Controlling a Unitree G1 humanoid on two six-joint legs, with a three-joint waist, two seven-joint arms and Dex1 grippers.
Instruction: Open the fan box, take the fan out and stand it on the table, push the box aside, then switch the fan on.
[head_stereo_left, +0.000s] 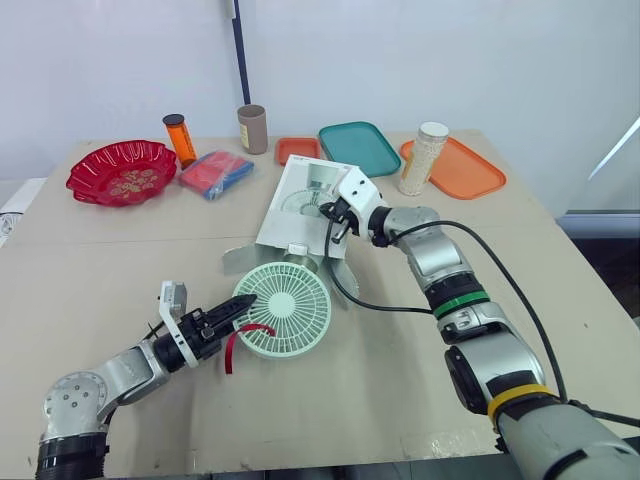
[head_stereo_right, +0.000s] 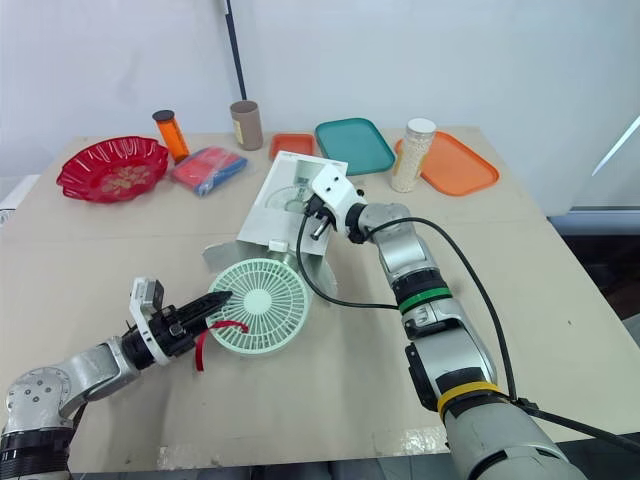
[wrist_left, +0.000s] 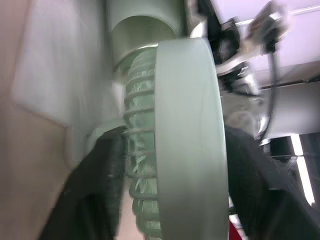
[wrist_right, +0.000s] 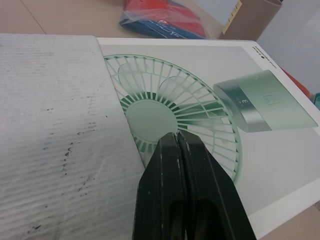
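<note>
Fan (head_stereo_left: 285, 308) out, flat on the table (head_stereo_left: 400, 390), grille up, just in front of the fan box (head_stereo_left: 300, 195) at its open end, foot in among the splayed flaps (head_stereo_left: 243, 258); cannot tell whether quite free of them. Left gripper (head_stereo_left: 245, 304) clamped on the fan's outer ring on the left side, one finger on each face of the rim. Right gripper (wrist_right: 176, 136) closed tight on nothing, tips pressing down on the box's printed top and pinning it. Looks light, hard plastic: stiff around the ring, thin and bendable in the grille ribs, smooth enough to swivel in a two-finger pinch when tipped upright. Best taken by the solid ring or the neck, never the ribs. Red strap (head_stereo_left: 248, 335) looped at the rim under the left gripper, likely to snag. Plenty of bare table in front of the box and to its right for standing the fan, short of the near edge. Little room behind the box: small orange tray (head_stereo_left: 297, 148) and teal tray (head_stereo_left: 360, 147) just beyond it, blue packet (head_stereo_left: 214, 172) near its left far corner. Probably easiest to shove the box rightward.
</note>
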